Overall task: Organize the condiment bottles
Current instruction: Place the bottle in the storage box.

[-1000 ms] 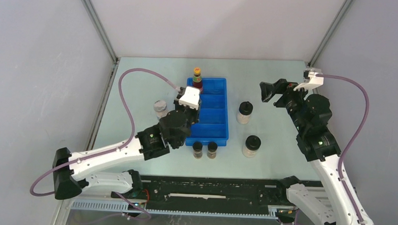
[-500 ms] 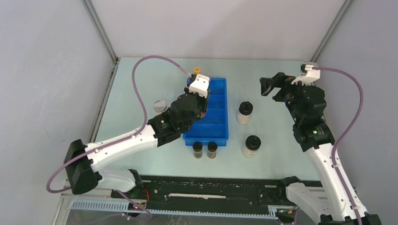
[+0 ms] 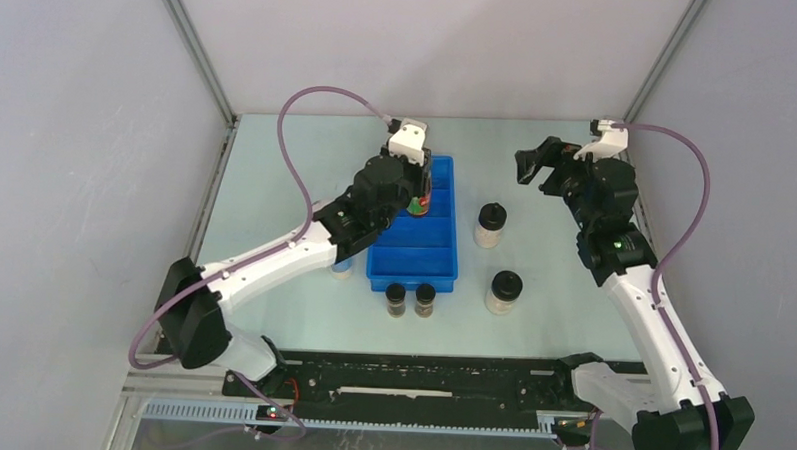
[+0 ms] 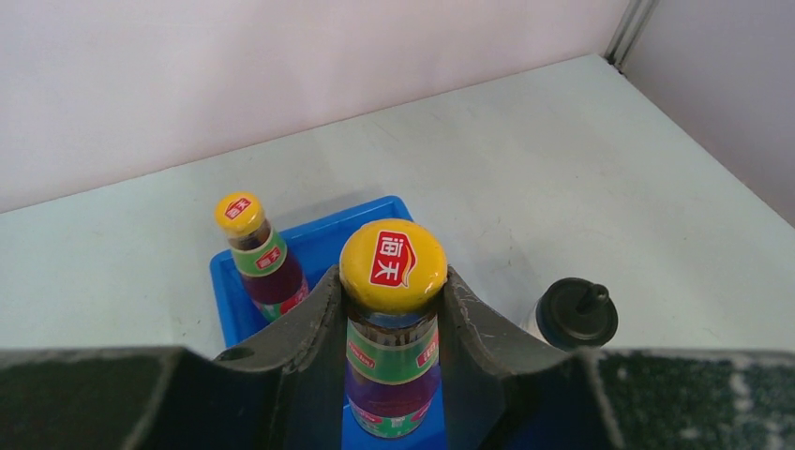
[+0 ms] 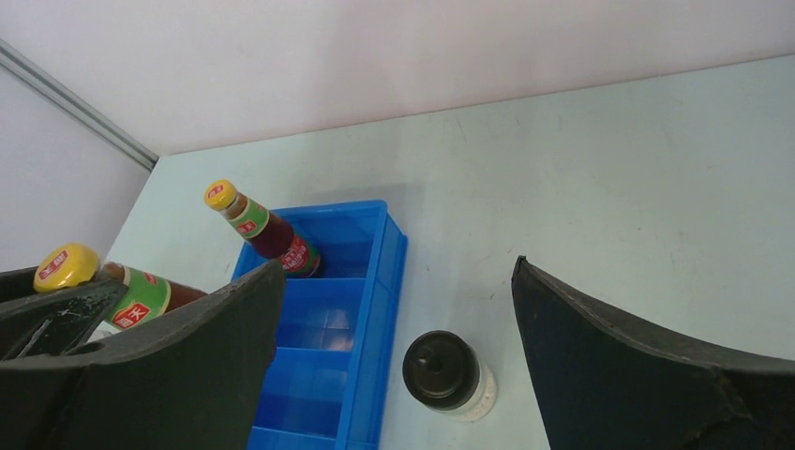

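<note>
One red sauce bottle (image 4: 392, 361) is pinched below its yellow cap by the left gripper (image 4: 392, 281), over the far part of the blue tray (image 3: 420, 258). The second red bottle (image 4: 261, 258) stands in the farthest compartment. Two pale black-lidded jars (image 3: 491, 225) stand on the table right of the tray. The right gripper (image 3: 540, 168) has its fingers spread and empty.

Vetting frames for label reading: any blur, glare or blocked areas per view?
Left wrist: sharp, even light; the held sauce bottle has a readable label, dark jaws hide the bottom edge. Right wrist: sharp; open jaws black out both lower corners. Top external: soft light, no glare; left arm covers part of the blue tray.
</note>
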Available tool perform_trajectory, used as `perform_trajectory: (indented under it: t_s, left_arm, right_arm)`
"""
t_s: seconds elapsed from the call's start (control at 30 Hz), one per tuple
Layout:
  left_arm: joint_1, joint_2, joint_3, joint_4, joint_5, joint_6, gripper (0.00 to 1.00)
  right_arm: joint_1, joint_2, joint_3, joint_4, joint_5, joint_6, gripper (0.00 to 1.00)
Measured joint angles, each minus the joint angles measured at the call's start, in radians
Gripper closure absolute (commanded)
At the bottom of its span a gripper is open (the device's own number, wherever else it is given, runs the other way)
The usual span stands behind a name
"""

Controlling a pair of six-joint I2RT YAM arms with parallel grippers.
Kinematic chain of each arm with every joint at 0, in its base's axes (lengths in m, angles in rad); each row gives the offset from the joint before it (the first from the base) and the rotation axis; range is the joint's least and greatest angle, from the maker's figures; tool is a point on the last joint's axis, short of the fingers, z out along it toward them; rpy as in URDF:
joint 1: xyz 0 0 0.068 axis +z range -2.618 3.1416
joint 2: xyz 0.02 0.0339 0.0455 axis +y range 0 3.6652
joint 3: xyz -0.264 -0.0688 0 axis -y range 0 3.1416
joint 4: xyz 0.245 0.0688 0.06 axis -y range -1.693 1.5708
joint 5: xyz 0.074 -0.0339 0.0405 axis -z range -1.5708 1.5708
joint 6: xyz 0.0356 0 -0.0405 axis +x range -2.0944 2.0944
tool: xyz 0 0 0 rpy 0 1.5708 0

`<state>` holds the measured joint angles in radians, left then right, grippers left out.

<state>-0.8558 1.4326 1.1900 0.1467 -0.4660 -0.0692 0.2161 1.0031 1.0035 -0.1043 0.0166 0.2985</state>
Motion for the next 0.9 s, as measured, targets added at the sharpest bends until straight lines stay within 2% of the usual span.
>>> perform_trajectory:
  t_s: [0.3, 0.9]
  left_arm:
    - [0.042, 0.092, 0.066, 0.031, 0.083, -0.027, 1.00]
    - [0.120, 0.230, 0.102, 0.139, 0.179, -0.023, 1.00]
  right_arm:
    - [-0.013, 0.042, 0.019, 0.039, 0.000, 0.003, 0.00]
    - [-0.046, 0.116, 0.051, 0.100, -0.036, 0.004, 0.00]
